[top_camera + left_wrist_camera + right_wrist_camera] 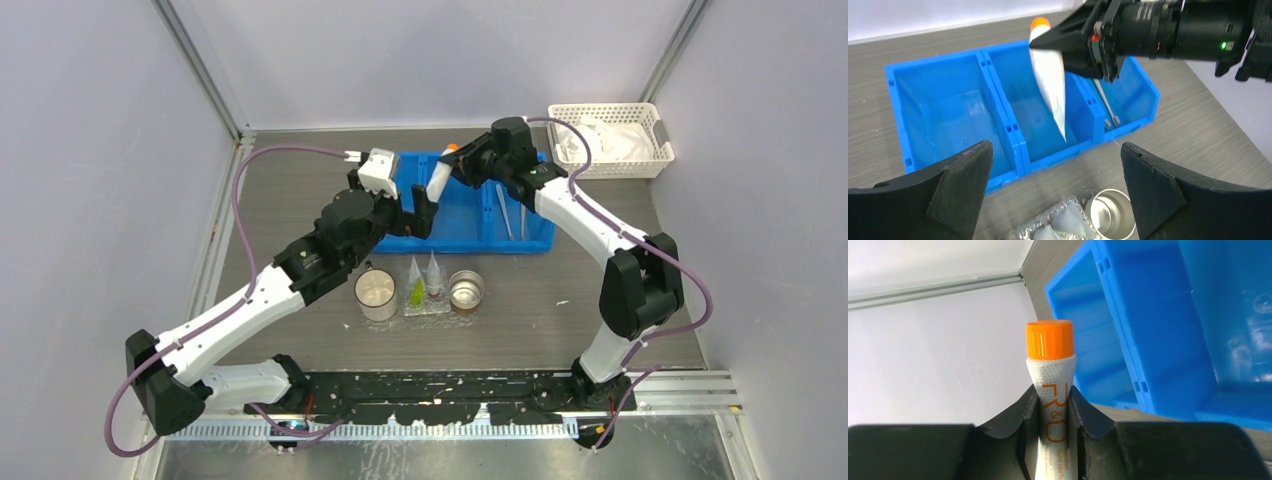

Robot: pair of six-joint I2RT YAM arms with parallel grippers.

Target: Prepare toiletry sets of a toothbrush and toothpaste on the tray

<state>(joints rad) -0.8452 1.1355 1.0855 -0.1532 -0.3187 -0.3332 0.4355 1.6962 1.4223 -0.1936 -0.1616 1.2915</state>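
Left gripper (1055,150) is standing wide open with nothing between its fingers, facing the blue bin (948,115). Straight ahead of it and slightly up, the toothpaste tube (1050,75) is hanging over the bin's middle compartment, tilted, with the orange cap up and the flat crimped end pointing down. Below and just behind the left gripper, the tray (428,305) is sitting on the worktop (560,310) between a cup (376,293) and a metal tin (466,289). It is already holding two upright packets (424,280).

Right gripper (1053,395) is clamping the tube just under the cap, pinching the neck from both sides, so the whole lower body is hanging free.

This is looking like a hand-off, or the right arm carrying alone; I can't tell which. If it's a hand-off, the left gripper should be moving in on the free lower half, well clear of the right fingers, flat faces toward the pads. The right gripper should be letting go only once the left is holding. The tube is soft, so a light squeeze. Risk: the crimped end snagging the bin divider if it is lowered before clearing.
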